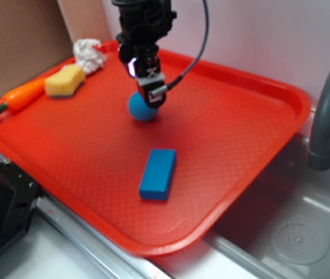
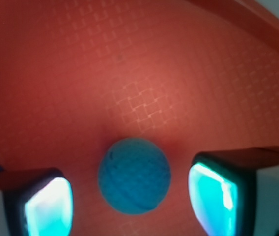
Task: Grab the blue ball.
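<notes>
You've got the hand [image 2: 132,196] low over the red tray [image 1: 223,168], spread wide, with the blue ball [image 2: 134,176] sitting on the tray right between the fingers [image 2: 48,206], gaps showing on both sides. You're lined up for the grasp: next, I'd say, close evenly so it doesn't roll.

You see the blue ball [image 1: 141,108] [image 2: 134,175], small, round and teal, with a bumpy knitted surface. It rests on the red tray [image 1: 229,139], near the tray's middle, not lifted.
</notes>
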Action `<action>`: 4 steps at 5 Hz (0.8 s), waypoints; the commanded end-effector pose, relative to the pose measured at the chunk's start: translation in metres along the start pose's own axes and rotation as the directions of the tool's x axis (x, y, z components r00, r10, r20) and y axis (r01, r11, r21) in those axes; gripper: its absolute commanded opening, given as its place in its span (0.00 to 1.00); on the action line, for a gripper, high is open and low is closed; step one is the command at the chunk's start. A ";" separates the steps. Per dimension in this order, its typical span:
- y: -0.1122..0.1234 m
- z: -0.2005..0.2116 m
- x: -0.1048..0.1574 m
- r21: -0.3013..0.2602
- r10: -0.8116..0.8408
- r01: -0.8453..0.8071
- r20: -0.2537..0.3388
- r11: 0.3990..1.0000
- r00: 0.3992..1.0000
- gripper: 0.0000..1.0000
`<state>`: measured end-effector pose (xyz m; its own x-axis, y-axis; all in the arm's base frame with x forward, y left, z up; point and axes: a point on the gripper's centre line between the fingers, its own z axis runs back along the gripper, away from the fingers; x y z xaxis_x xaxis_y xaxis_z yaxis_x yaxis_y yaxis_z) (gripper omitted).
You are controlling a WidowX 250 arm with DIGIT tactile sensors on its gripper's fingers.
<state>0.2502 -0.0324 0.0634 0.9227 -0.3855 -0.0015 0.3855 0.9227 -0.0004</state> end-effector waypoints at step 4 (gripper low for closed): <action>-0.008 -0.027 0.012 0.001 -0.082 0.082 0.041 0.997 0.996 0.00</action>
<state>0.2537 -0.0389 0.0246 0.8905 -0.4549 -0.0040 0.4549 0.8905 -0.0121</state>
